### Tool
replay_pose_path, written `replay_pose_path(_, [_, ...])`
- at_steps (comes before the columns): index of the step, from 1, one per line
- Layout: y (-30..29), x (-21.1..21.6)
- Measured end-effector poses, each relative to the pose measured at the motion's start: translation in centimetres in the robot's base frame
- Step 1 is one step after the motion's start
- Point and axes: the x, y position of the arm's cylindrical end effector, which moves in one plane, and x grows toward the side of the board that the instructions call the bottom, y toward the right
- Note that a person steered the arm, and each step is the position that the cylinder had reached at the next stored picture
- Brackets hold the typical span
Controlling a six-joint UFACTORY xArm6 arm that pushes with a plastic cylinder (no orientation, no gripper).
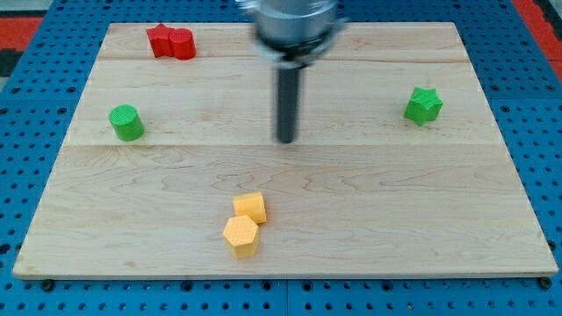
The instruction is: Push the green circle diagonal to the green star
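Observation:
The green circle (126, 122) stands near the board's left edge. The green star (423, 105) stands near the right edge, slightly higher in the view. My tip (287, 139) is at the end of the dark rod near the board's middle, roughly midway between the two green blocks and touching neither.
Two red blocks (170, 41), a star and a circle, lie touching at the top left. Two yellow blocks lie touching at the bottom centre: a cube (250, 208) and a hexagon (241, 235) just below it. The wooden board (492, 219) rests on a blue perforated table.

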Motion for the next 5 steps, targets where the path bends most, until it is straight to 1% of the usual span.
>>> replay_pose_path(1, [-9.3,2.9])
replay_pose_path(2, [-14.0,3.0])
replay_pose_path(5, [-14.5,3.0])
